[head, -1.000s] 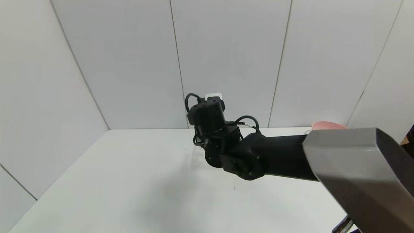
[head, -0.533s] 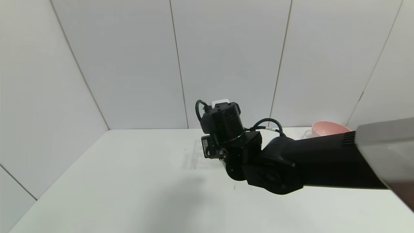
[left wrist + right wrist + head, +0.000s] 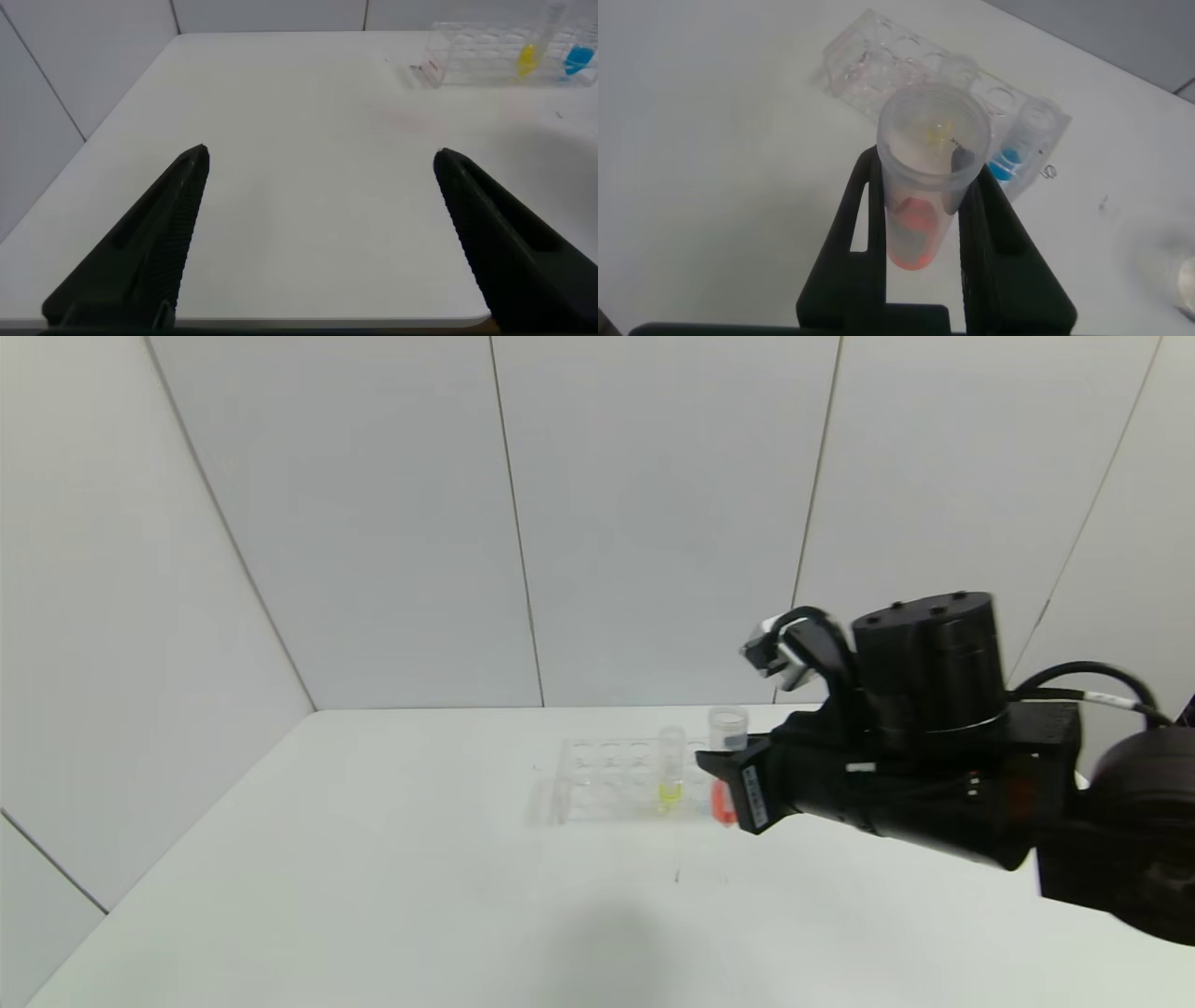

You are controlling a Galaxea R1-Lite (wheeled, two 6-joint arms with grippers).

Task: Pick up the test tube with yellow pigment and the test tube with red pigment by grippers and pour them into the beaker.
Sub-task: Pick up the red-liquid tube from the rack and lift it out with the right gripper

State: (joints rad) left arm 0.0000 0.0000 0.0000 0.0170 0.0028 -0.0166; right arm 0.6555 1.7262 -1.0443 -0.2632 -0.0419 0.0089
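My right gripper is shut on the test tube with red pigment, holding it upright just right of the clear rack. In the right wrist view the red tube sits clamped between the black fingers, orange-red liquid at its bottom. The test tube with yellow pigment stands in the rack, seen far off in the left wrist view as the yellow tube. My left gripper hovers open over bare table near its front edge. The beaker is hidden behind my right arm in the head view.
A tube with blue liquid stands in the rack beside the held tube. A blurred clear shape lies at the edge of the right wrist view. White wall panels close the table's back and left.
My right arm has swung from the table's middle to the right, uncovering the rack. The red tube now shows held in the gripper beside the rack.
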